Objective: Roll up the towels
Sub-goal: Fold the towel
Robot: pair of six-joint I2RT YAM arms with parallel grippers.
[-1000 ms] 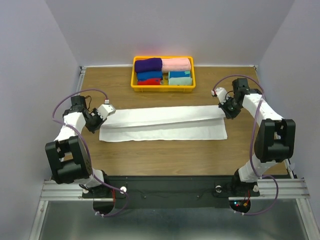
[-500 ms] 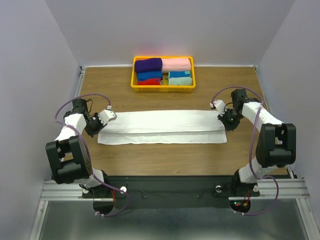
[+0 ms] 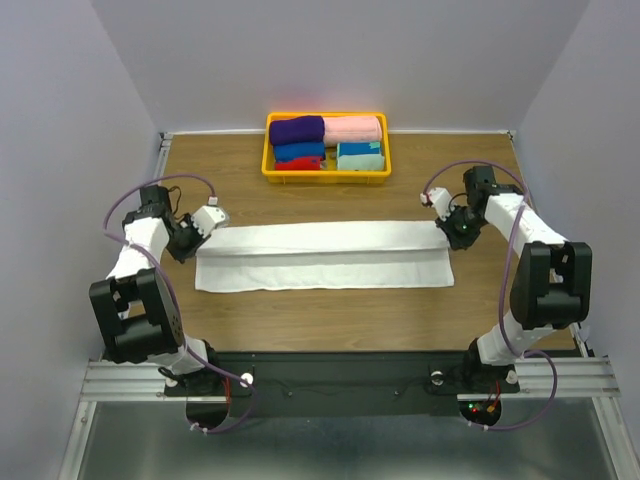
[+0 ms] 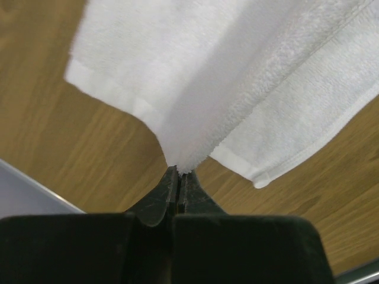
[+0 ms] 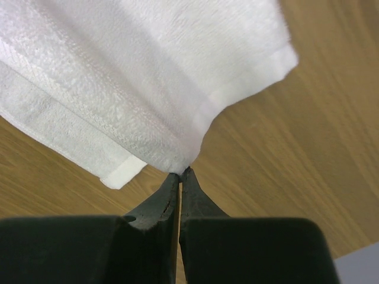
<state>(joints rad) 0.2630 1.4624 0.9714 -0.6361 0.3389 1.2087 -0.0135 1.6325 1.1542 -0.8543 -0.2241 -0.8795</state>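
While the white towel [image 3: 325, 258] lies long from left to right on the table [image 3: 330, 322], the left pincer [image 3: 214, 224] nips its left end. The right pincer [image 3: 446, 227] nips its right end, just as near

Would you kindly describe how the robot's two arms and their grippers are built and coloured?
The left arm and right arm have white link shells joined by bulky black joint housings. A thin purple cable loops along each arm. The left gripper and right gripper each end in two slim, tapering black fingers on a black body.
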